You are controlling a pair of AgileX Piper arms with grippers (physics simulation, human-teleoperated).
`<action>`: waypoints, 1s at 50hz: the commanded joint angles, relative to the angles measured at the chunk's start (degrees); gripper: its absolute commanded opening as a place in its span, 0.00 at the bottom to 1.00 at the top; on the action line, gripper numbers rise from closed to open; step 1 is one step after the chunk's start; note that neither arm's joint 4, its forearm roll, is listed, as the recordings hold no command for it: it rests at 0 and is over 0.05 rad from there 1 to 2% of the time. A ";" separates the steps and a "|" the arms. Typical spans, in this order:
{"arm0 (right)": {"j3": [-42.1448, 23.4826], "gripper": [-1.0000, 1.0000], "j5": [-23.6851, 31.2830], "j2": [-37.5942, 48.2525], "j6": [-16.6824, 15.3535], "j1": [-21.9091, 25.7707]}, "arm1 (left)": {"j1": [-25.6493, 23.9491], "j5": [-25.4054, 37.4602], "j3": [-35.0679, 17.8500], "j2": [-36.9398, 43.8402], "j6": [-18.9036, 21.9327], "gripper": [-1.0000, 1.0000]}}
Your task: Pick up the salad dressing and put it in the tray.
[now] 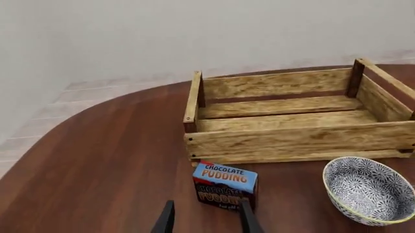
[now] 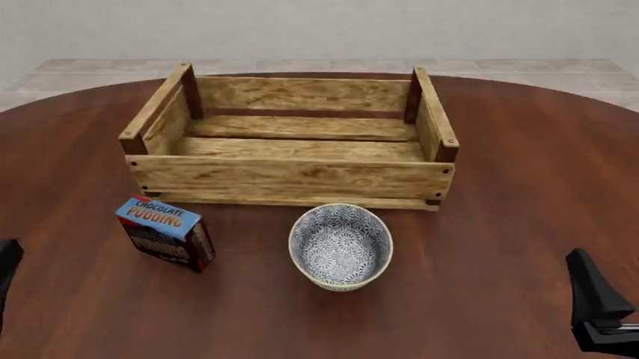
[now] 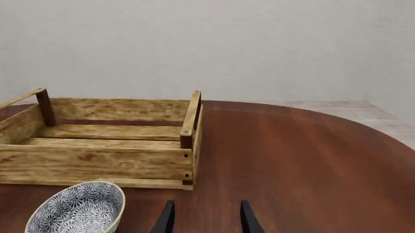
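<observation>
The salad dressing bottle is out of view in all three frames. The tray [image 2: 289, 177] is a large light-wood slatted crate with darker corner posts, standing empty at the far middle of the table. It also shows in the left wrist view [image 1: 298, 139] and the right wrist view [image 3: 97, 163]. My left gripper [image 1: 206, 221] is open and empty, low over the table just short of the chocolate pudding box. My right gripper [image 3: 206, 219] is open and empty, over bare table to the right of the tray's near right corner.
A blue-topped chocolate pudding box [image 2: 164, 232] stands in front of the tray's left end. A blue-and-white patterned bowl [image 2: 340, 245] sits in front of the tray's middle. The round dark wood table [image 2: 519, 224] carries them all. Dark arm parts show at the front view's lower corners.
</observation>
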 commanded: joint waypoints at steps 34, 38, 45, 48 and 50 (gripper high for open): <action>-0.04 1.00 0.02 0.01 0.00 0.01 | 23.75 38.94 -22.22 9.36 15.86 1.00; -0.04 1.00 0.02 0.01 -0.01 0.01 | 26.56 38.21 -17.56 8.43 19.09 1.00; -0.04 1.00 0.04 0.02 0.00 0.02 | 27.45 38.28 -15.22 8.66 17.42 1.00; -0.04 1.00 0.04 0.02 0.00 0.01 | 28.00 38.09 -13.34 7.85 18.10 1.00; -0.04 1.00 0.02 0.01 0.00 0.02 | 29.32 37.21 -12.94 7.38 19.97 1.00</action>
